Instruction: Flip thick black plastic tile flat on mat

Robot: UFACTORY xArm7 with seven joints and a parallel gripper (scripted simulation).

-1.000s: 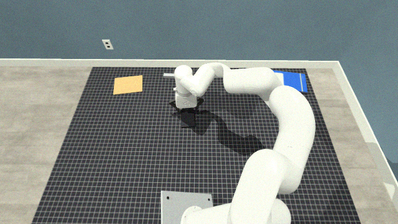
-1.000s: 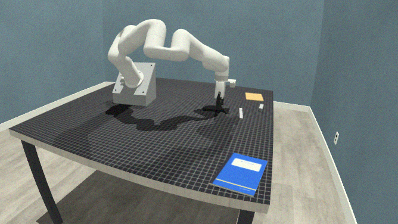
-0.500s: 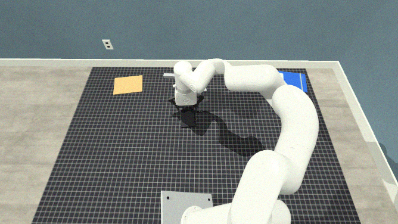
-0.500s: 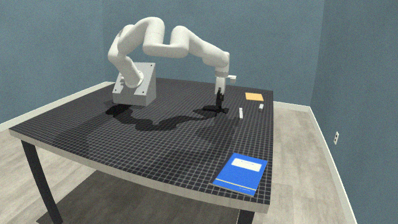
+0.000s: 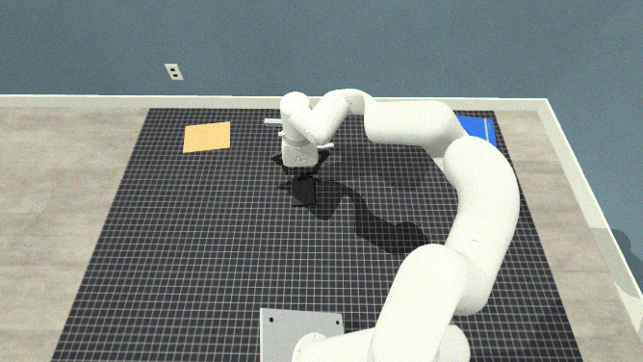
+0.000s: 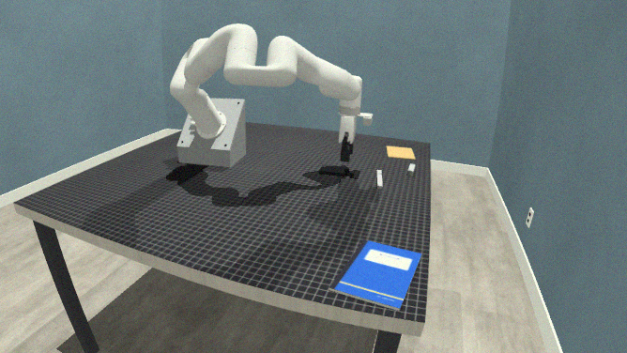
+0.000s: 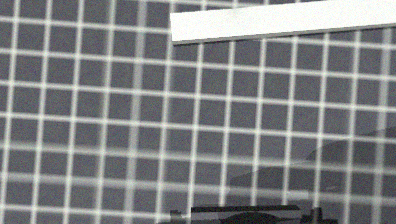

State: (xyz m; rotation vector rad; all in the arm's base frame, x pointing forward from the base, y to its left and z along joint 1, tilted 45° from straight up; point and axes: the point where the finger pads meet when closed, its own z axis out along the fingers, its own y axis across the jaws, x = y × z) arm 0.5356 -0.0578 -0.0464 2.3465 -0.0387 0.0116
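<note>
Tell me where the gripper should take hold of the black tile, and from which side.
Probably two opposite side edges, from straight above. The tile seems to lie flat on the mat, broad face up, right under the open gripper. One finger down each of those edges should clamp its width, leaving room to turn it over.
</note>
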